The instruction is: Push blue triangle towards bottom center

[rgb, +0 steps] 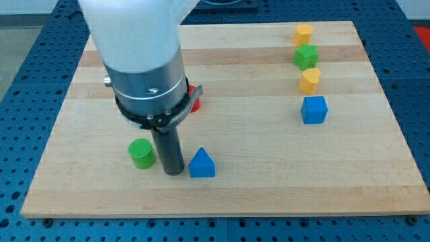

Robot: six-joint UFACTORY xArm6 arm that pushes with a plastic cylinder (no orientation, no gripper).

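Observation:
The blue triangle (201, 163) sits on the wooden board (269, 175) near the view's bottom, left of centre. My tip (173, 172) is down on the board just left of the blue triangle, close to or touching its left side. A green cylinder (142, 153) stands just left of my tip. The arm's big white and black body (144, 64) hangs over the view's upper left and hides part of the board.
A red block (195, 98) shows partly behind the arm's body. At the view's right stand, top to bottom, a yellow block (304, 32), a green block (306, 56), a yellow block (310, 81) and a blue cube (314, 109).

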